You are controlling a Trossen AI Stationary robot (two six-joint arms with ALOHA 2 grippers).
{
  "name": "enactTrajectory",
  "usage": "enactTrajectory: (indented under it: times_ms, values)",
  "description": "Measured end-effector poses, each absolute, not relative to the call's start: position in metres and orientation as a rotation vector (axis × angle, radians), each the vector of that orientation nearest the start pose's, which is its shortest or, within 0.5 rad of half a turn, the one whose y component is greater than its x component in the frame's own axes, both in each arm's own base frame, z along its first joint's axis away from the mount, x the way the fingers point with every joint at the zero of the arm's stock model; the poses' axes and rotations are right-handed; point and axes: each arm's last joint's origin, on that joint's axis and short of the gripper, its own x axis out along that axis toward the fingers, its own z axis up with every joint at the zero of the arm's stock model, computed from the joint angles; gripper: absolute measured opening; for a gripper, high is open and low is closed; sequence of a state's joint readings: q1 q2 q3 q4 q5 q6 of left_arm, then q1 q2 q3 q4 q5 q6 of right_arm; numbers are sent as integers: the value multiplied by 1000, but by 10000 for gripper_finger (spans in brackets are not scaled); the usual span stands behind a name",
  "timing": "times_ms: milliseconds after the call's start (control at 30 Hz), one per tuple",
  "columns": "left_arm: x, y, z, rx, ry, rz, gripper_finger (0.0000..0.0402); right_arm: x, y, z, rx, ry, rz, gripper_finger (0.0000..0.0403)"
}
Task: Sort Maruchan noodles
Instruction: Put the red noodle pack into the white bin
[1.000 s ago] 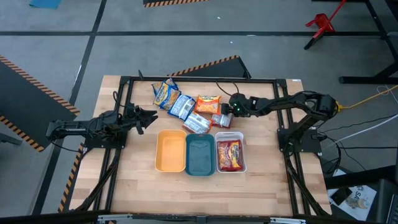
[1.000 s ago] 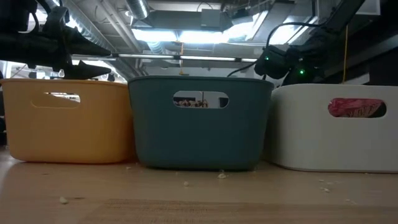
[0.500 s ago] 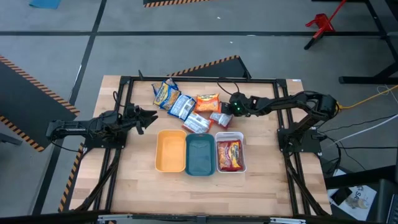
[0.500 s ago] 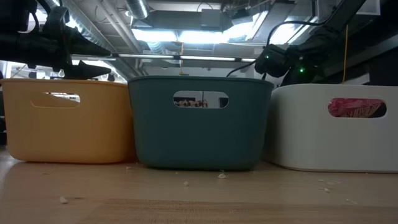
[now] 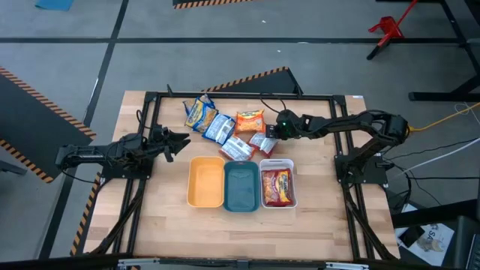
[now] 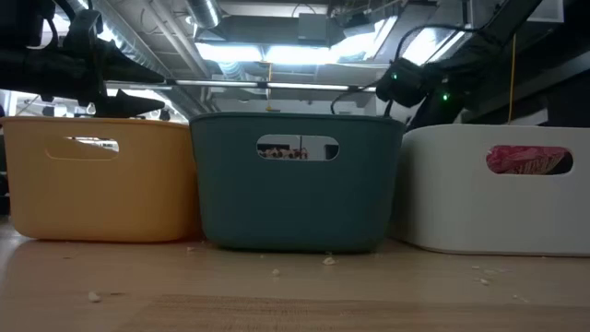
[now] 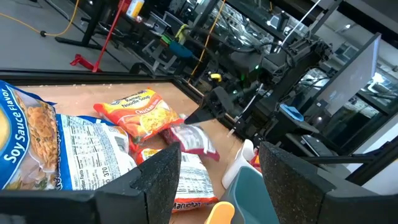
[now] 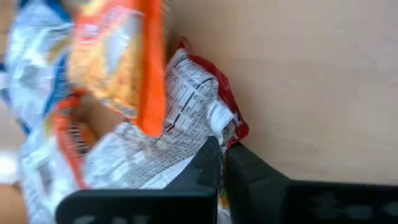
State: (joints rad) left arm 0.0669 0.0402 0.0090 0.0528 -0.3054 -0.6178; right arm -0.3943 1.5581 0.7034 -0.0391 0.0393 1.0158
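Your right hand [image 5: 271, 135] sits at the pile's three o'clock edge, fingers pinched together on the corner of a red packet [image 8: 205, 102] lying label-down on the worktop [image 5: 165, 225]. Expect it to be light, crinkly and slippery, with brittle noodles inside, so hold the sealed edge, not the middle. The other packets [image 5: 217, 127] lie overlapping at twelve o'clock of the three trays; one red packet already rests in the white tray [image 5: 293, 187]. Your left hand [image 5: 180, 139] waits at nine o'clock, fingers spread and empty.

floor [image 5: 300, 30]: grey concrete, dark seams | hazard-striped mat [image 5: 45, 105] left | red stand [image 5: 386, 30] far right | ceiling lights [image 6: 277, 51] overhead
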Motion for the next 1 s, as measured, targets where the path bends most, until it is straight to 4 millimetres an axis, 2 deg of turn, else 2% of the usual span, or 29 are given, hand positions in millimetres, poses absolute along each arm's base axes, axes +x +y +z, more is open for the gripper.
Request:
enactTrajectory:
  times_ms: [267,533,767,1000]
  values:
    - [97,15,169,-613,-136,354,212,268,-83,186,797,657,-883,1]
    - [97,15,169,-613,-136,353,212,277,-31,228,381,636,-967,1]
    - [97,15,169,-613,-136,353,212,276,28,254,63,507,-995,1]
    - [98,15,168,-613,-135,353,212,252,98,263,-233,319,-958,0]
